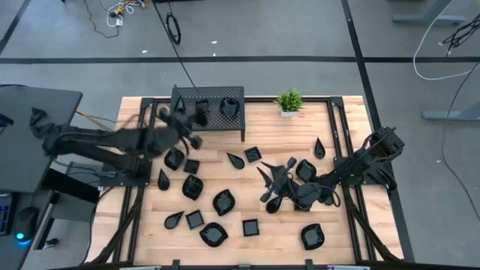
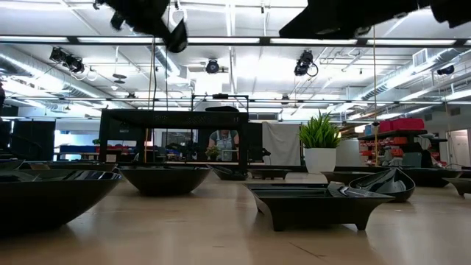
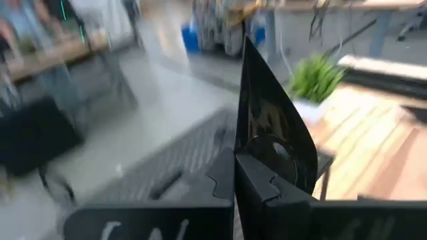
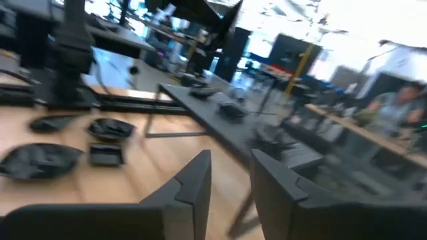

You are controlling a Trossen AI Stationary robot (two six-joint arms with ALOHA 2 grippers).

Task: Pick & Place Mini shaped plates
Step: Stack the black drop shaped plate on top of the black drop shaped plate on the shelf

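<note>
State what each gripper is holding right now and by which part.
The left gripper is shut on a mini shaped plate, a pointed one, pinched at its lower edge and standing on edge above the rack. The right gripper is open and holds nothing.

The right gripper [image 4: 230, 180] hangs above the wooden table [image 4: 153, 160], its two dark fingers [image 4: 193, 183] parted with a clear gap and nothing between them; off to one side sit three mini shaped plates, a leaf-shaped one [image 4: 41, 162], a small square one [image 4: 105, 155] just beside it, and a rounded one [image 4: 111, 128] behind; a further leaf dish [image 4: 50, 123] lies near those; the black perforated rack [image 4: 227, 117] runs across the middle; a blurred person [image 4: 400, 100] shows beyond.
</note>
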